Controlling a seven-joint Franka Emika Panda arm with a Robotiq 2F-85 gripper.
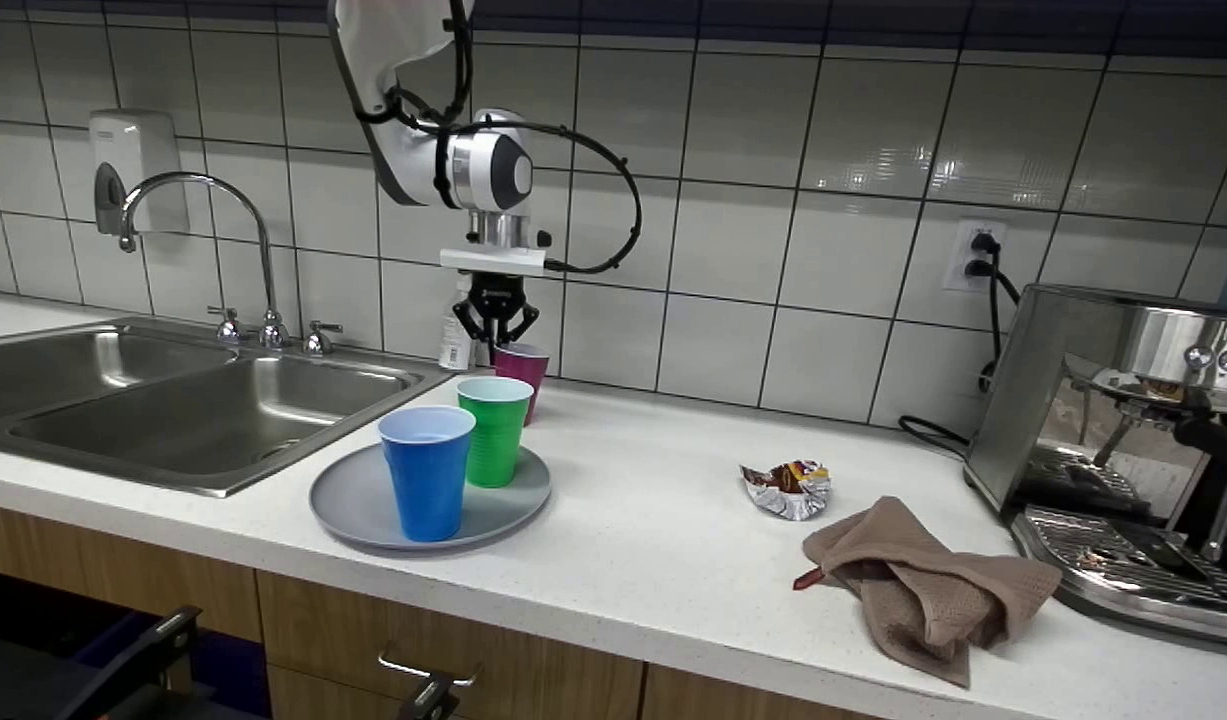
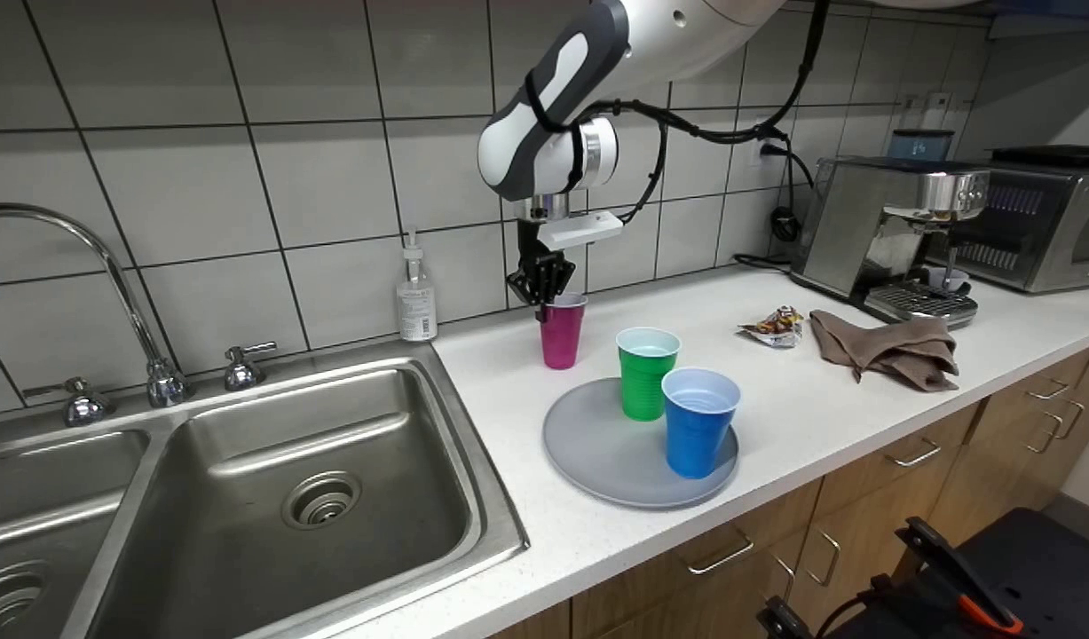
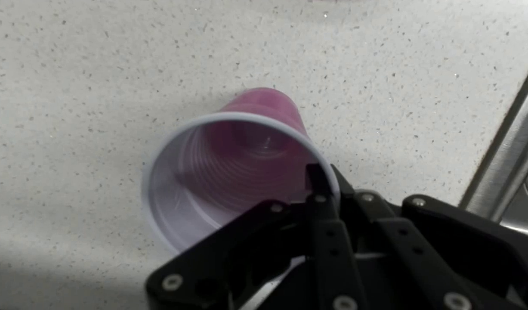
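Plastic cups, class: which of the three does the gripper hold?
The magenta cup: the gripper pinches its rim, while the green cup and blue cup stand on the gray plate.

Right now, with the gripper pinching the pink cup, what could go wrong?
The gripper pinches the pink cup by just one side, so the cup might tilt or slip. Nearby, the green cup and blue cup stand close together on the gray plate, so bumping one could topple the other.
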